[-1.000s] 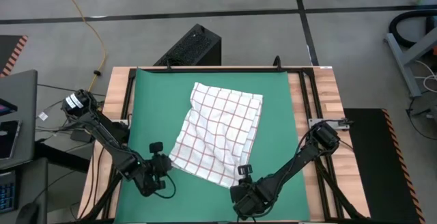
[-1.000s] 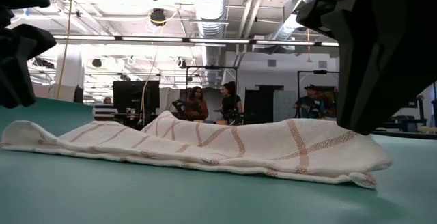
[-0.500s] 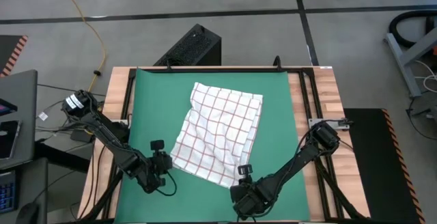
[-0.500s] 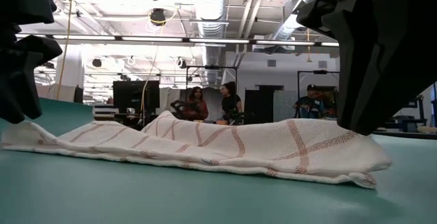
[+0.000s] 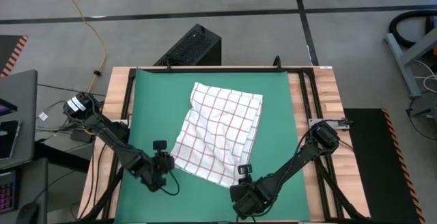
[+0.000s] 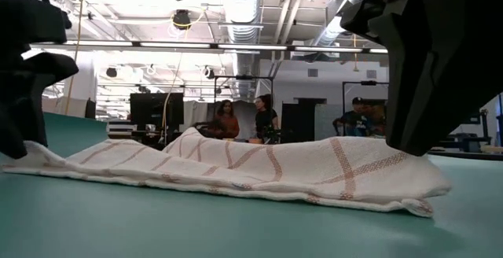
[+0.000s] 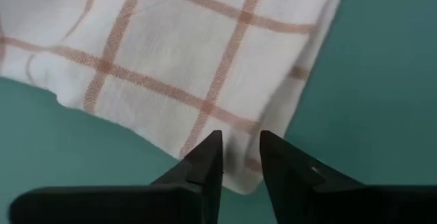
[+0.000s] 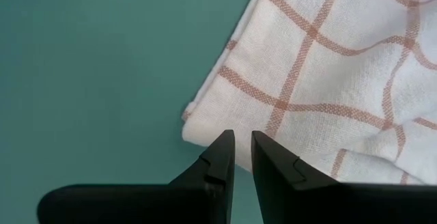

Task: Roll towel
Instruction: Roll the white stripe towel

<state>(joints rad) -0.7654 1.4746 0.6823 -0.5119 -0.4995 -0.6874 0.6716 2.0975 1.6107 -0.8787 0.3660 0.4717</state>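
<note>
The towel [image 5: 218, 132] lies rumpled mid-mat; left fingers [image 7: 206, 158] straddle its seven-o'clock corner, slightly parted; right fingers [image 8: 224, 155], narrowly parted, touch its five-o'clock corner.

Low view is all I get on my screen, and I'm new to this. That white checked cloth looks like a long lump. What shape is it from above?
Observer: The towel lies mostly flat on the green mat, a crumpled, skewed rectangle.
Operator: Which dark block is which arm?
Observer: The left gripper sits at the towel's near left corner, the right gripper at its near right corner.
Operator: Are they pinching it?
Observer: In the left wrist view the fingers straddle the towel's corner with a gap showing.
</note>
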